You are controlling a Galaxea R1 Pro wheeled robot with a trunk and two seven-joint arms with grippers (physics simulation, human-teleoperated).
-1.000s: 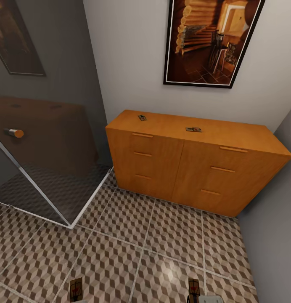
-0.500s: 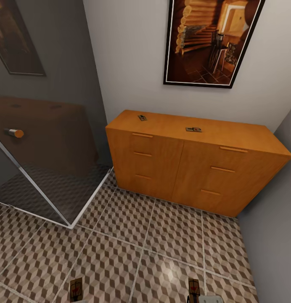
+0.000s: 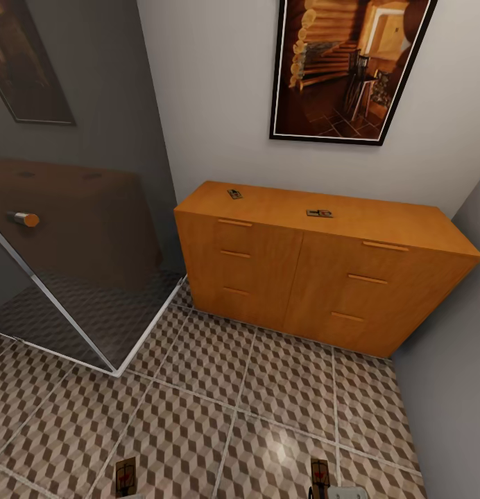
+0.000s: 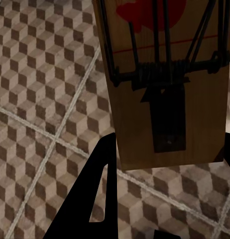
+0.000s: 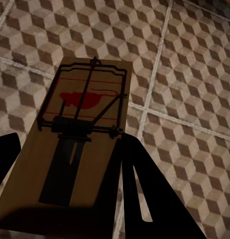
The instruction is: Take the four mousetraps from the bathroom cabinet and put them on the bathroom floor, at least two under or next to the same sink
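Note:
The orange-brown cabinet stands against the far wall in the head view, with two mousetraps on its top, one near the left end and one near the middle. Two more mousetraps show at the near edge of that view, one on the left and one on the right, above the cube-patterned bathroom floor. My left gripper is shut on a mousetrap. My right gripper is shut on another mousetrap. The sink is out of view.
A glass shower screen with a metal frame and a round knob stands at the left, its corner reaching the floor. A framed picture hangs above the cabinet. A grey wall closes the right side.

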